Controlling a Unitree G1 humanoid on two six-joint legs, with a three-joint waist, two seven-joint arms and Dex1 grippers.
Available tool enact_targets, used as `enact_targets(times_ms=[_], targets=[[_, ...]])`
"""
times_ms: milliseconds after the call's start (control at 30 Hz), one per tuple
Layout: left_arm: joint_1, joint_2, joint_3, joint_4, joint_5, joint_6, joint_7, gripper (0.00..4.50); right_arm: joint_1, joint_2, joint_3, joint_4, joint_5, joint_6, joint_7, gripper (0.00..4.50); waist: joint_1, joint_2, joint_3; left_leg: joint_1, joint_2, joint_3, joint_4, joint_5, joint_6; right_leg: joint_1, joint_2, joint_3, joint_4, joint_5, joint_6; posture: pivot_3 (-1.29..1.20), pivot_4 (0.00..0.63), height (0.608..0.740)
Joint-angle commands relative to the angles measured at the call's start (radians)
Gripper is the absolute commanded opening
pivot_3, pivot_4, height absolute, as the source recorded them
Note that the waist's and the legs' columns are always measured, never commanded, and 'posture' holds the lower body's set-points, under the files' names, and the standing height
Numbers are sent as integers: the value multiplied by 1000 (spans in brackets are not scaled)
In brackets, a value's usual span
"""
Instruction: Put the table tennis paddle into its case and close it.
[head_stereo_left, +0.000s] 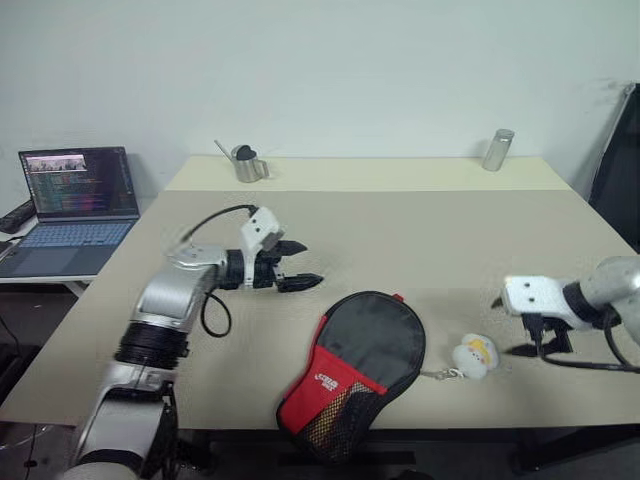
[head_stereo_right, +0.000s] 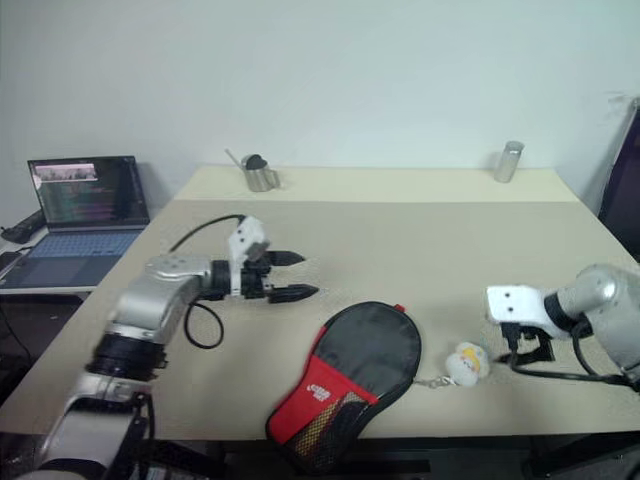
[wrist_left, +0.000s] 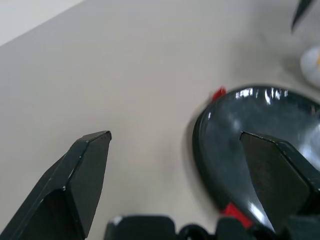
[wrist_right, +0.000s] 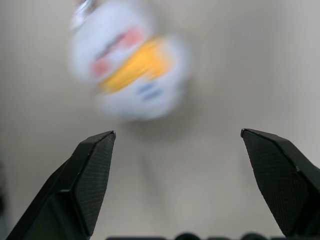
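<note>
A: Left eye view: we see the table (head_stereo_left: 420, 230), a laptop (head_stereo_left: 75, 205) off its left side, the case (head_stereo_left: 352, 370) near the front edge, a metal cup (head_stereo_left: 247, 163) and a can (head_stereo_left: 497, 150) at the back.

B: We see both the left gripper (head_stereo_left: 298, 265) and the right gripper (wrist_right: 177, 150) spread wide and empty. The right wrist view shows the plush charm (wrist_right: 127, 67) close up.

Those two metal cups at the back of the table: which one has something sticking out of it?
The left metal cup, nearer the laptop: a thin stick pokes out and something dark sits on top. The right cup stands plain, nothing protruding.
</note>
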Motion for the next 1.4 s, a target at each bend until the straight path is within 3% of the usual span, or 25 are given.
enact_targets(times_ms=[33,200,367,500,767,867,1033,1267,1300,1400], targets=[[55,73,17,-95,-29,24,-65,4500,-107,142,-77,36,46,132,-171,4478,-9,-1,1,0,0,0,0,0,0,0,0,1,0,0,-1,0,150,740],[95,91,29,-120,-29,43,-37,4500,-168,335,-63,53,28,456,-384,4478,2,-1,1,-3,0,0,0,0,0,-5,0,1,2,1,-2,0,150,740],[123,89,28,-187,-60,93,-42,4500,-109,436,-40,-97,110,723,-426,4478,13,-1,1,-13,-1,-1,2,0,0,-12,0,0,1,1,-2,0,150,740],[143,91,25,-216,-65,111,-34,4500,-69,467,-33,-157,161,838,-457,4478,8,0,1,-20,-1,0,3,0,0,-22,-1,1,4,1,-2,0,150,740],[153,87,20,-222,-61,108,-9,4500,-27,503,-42,-220,271,976,-511,4478,3,0,1,-19,-1,0,3,0,0,-21,0,1,5,2,-4,0,150,740],[154,88,17,-218,-52,100,3,4500,-12,531,-44,-214,294,996,-548,3868,1,0,0,-19,0,1,3,0,0,-21,0,1,5,2,-4,0,150,740],[155,87,12,-214,-47,94,13,4500,-2,541,-40,-194,310,984,-587,2191,1,-1,0,-18,0,1,3,0,0,-21,0,1,5,2,-4,0,150,740],[153,81,2,-202,-36,83,23,4500,-33,524,-28,-150,306,918,-619,239,-4,-1,-1,-17,0,2,3,0,0,-21,1,2,6,2,-4,0,150,740],[153,81,-1,-200,-31,80,24,4500,-38,524,-24,-143,305,906,-619,30,-5,-1,-1,-16,0,3,3,0,0,-21,1,2,6,3,-4,0,150,740],[153,81,-5,-195,-24,74,27,4500,-61,523,-8,-114,288,861,-626,30,-10,-1,-1,-16,0,3,3,0,0,-20,1,2,6,3,-5,0,150,740]])
